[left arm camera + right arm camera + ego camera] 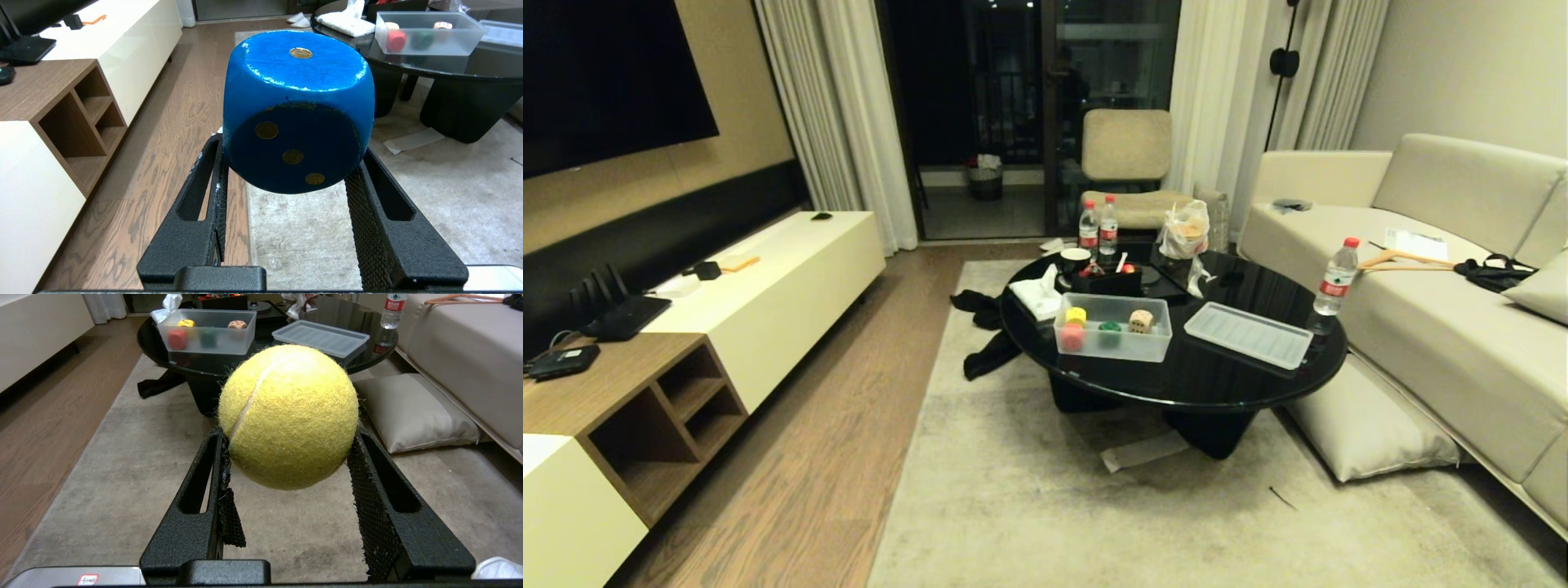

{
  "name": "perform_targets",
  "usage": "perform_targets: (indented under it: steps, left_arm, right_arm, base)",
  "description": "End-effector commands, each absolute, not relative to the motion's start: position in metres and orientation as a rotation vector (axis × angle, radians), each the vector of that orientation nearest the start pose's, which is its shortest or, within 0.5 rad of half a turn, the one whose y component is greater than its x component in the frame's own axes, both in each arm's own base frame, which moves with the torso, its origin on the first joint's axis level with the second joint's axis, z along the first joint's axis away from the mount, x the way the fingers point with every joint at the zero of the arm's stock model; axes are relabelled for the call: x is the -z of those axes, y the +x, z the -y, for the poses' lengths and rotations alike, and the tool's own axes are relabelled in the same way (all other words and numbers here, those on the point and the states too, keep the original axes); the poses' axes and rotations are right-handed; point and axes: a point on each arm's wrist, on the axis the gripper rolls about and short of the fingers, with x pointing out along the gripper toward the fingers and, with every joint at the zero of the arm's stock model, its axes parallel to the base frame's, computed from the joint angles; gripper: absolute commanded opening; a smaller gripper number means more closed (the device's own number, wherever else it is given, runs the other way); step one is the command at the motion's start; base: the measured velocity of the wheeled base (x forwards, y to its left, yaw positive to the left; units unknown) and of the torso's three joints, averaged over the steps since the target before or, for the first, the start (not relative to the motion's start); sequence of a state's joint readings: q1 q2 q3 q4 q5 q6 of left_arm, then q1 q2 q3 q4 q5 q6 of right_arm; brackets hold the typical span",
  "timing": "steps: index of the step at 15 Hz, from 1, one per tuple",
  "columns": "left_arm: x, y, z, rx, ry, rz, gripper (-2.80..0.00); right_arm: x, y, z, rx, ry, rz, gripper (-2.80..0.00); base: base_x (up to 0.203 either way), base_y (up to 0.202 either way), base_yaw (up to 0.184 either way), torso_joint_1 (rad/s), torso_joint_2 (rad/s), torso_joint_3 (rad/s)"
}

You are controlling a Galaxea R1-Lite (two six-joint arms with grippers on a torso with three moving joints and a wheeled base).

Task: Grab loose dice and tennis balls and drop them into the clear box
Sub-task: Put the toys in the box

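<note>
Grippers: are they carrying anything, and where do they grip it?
Yes. The left gripper clamps a blue die by two opposite side faces. The right gripper pinches a tennis ball across its middle.

Blue die (298, 110) and tennis ball (288, 415) each clamped aloft – 4 dice (1141, 321) in clear box (1112, 346).

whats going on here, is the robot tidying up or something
Yes. The robot stands back from the round black table, carrying one thing in each gripper. The left gripper is shut on a blue die and the right gripper on a tennis ball. On the table the clear box already holds yellow, red, green and beige dice, with its lid lying beside it. Neither item has been dropped in yet.
</note>
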State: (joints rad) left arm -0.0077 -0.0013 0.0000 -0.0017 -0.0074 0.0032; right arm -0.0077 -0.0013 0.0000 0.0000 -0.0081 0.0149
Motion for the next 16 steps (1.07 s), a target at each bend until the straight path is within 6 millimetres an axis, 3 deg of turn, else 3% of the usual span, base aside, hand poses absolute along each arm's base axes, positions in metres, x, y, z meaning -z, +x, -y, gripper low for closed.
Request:
perform_targets:
  steps: [1, 10, 16]
  left_arm:
    - [-0.0753, -0.0228, 0.0000, 0.015, 0.003, 0.002, -2.80]
    - [-0.0752, -0.0228, 0.0000, 0.015, -0.002, 0.002, -2.80]
    - [-0.0752, -0.0228, 0.0000, 0.014, -0.002, 0.002, -2.80]
  right_arm:
    - [-0.0754, -0.0229, 0.0000, 0.015, 0.015, 0.001, -2.80]
    - [-0.0754, -0.0229, 0.0000, 0.015, 0.015, 0.002, -2.80]
    - [-0.0750, -0.0228, 0.0000, 0.015, 0.015, 0.000, -2.80]
  base:
    - [0.000, 0.000, 0.000, 0.000, 0.00, 0.000]
    - [0.002, 0.000, 0.004, 0.001, 0.00, 0.001]
    - [0.176, 0.000, 0.002, 0.004, 0.00, 0.002]
